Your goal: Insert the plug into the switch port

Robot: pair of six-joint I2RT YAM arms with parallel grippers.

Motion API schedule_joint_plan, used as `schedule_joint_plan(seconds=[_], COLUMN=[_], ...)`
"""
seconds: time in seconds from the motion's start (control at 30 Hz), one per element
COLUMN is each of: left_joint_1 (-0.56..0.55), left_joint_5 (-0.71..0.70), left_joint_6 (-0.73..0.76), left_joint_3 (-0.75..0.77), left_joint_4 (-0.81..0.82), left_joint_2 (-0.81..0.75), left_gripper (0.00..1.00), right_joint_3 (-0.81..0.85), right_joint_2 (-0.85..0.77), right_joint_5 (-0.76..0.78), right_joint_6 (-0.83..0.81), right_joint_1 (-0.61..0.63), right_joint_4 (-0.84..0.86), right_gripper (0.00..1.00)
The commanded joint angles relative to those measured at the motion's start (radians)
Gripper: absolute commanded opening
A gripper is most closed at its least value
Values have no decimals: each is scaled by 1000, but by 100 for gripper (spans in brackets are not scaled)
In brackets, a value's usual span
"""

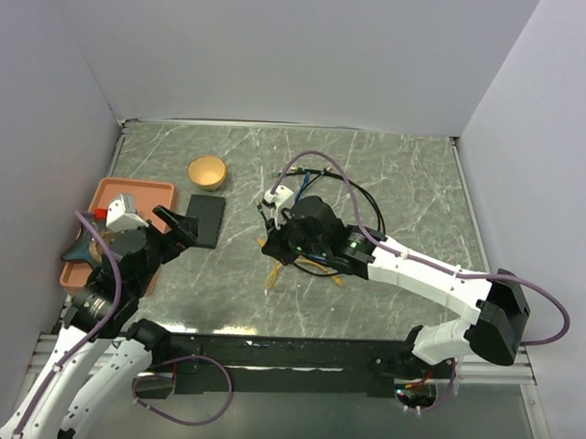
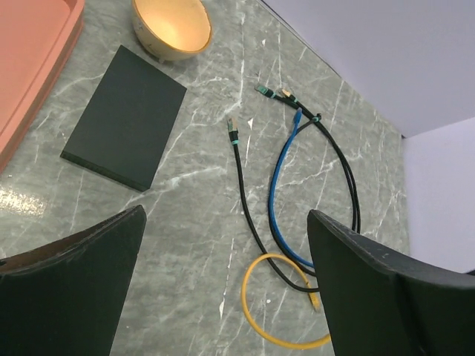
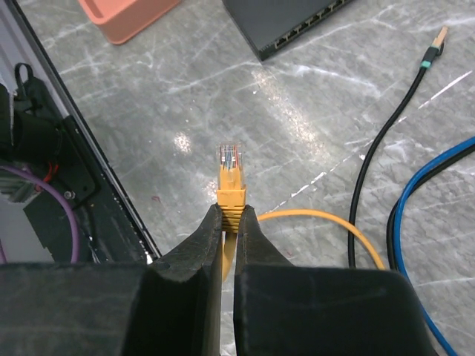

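Observation:
The switch (image 1: 205, 219) is a flat matte-black box lying right of the orange tray; its row of sockets shows in the right wrist view (image 3: 297, 26). My right gripper (image 3: 229, 213) is shut on the boot of the yellow plug (image 3: 231, 172), which sticks out past the fingertips and points toward the switch from some way off. In the top view this gripper (image 1: 271, 241) hovers right of the switch. My left gripper (image 2: 226, 215) is open and empty above the table; the switch (image 2: 126, 117) lies ahead of it to the left.
An orange tray (image 1: 110, 234) sits at the left edge, a small yellow bowl (image 1: 207, 171) behind the switch. Black (image 2: 245, 185), blue (image 2: 276, 196) and yellow (image 2: 256, 311) cables lie looped on the marble table mid-right. The table's front rail (image 3: 82, 163) is close by.

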Motion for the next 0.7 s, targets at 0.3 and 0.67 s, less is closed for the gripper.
schedule_joint_plan(seconds=[0.3,0.67], left_joint_1=[-2,-2], left_joint_5=[10,22], left_joint_6=[54,71], left_joint_3=[105,99], left_joint_4=[21,47], left_joint_2=[75,107], left_gripper=[96,96], right_joint_3=[3,-12], right_joint_2=[-113,-110], right_joint_5=[-6,-5], right_joint_6=[-22,-17], right_joint_1=[-16,-17], right_joint_4=[18,52], right_gripper=[0,0])
